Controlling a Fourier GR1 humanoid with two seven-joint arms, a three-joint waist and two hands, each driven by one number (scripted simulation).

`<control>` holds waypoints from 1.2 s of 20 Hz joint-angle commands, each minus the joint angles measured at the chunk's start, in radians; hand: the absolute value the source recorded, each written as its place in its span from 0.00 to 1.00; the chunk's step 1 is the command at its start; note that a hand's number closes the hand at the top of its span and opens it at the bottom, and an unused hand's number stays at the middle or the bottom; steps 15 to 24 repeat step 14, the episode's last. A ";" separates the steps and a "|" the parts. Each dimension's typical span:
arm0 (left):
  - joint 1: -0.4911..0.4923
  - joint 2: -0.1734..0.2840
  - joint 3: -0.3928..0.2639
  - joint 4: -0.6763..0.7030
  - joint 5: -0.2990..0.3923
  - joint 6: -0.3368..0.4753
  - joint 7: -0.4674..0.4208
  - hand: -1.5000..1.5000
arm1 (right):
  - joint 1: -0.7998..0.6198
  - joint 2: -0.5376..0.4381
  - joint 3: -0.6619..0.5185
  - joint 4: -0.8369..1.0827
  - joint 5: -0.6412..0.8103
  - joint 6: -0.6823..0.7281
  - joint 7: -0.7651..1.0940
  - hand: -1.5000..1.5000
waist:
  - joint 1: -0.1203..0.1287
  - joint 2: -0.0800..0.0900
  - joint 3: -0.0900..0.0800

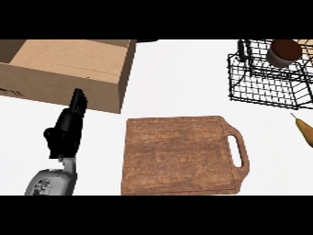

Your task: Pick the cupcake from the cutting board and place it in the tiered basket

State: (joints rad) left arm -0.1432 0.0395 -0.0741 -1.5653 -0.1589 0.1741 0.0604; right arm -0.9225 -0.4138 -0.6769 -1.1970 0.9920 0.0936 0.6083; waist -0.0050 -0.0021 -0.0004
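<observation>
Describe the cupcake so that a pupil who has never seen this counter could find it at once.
Find the black wire tiered basket at the counter's far right. The cupcake sits in its upper tier: brown top, pale wrapper, unlike the pear lying on the counter below.

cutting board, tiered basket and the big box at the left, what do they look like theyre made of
The cutting board looks like wood with a matte, worn finish: mottled reddish-brown grain shows across it. The tiered basket looks like thin black metal wire, judging by its open grid; it could be coated. The box looks like plain cardboard: flat tan panels, open top, dull surface.
</observation>
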 commanded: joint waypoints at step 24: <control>0.038 0.013 0.029 -0.036 -0.004 0.018 0.001 0.50 | 0.567 -0.076 -0.571 -0.493 -0.588 0.389 -0.072 0.00 | -0.048 -0.010 0.001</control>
